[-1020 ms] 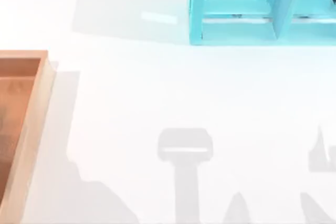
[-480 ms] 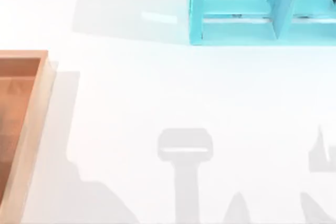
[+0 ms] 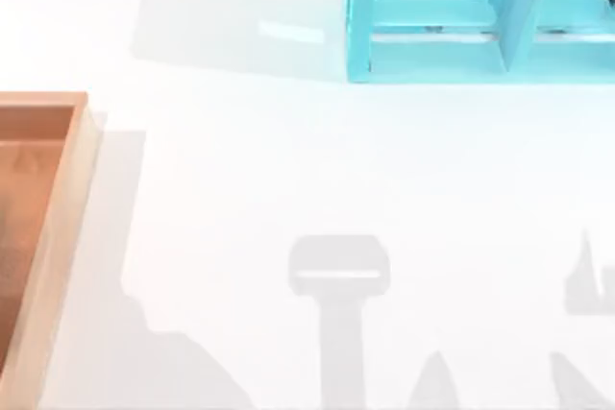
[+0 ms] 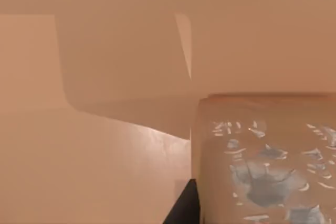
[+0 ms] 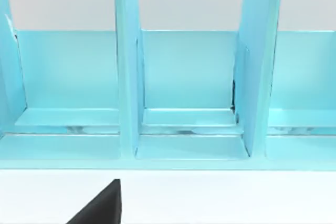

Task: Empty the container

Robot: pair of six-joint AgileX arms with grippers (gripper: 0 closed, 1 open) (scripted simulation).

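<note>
The container (image 3: pixel 60 237), a shallow wooden tray with a tan rim and orange-brown floor, lies at the table's left edge and is cut off by the top view's border. The left wrist view looks closely into it, at its orange floor (image 4: pixel 89 166) and inner wall. A tan block (image 4: pixel 268 161) with grey-blue flecks rests there. A dark part of my left gripper (image 4: pixel 181 211) shows right beside the block; whether it touches the block is unclear. A dark part of my right gripper (image 5: pixel 100 205) hangs over the white table, facing the cabinet.
A turquoise shelf-like cabinet (image 3: pixel 461 16) stands at the table's back right, its open compartments (image 5: pixel 186 77) facing my right wrist. Grey arm shadows (image 3: pixel 338 276) fall on the white tabletop between the tray and the cabinet.
The shading on the tray's floor at the left edge shifts slightly. Tray, cabinet and shadows on the table stay where they were.
</note>
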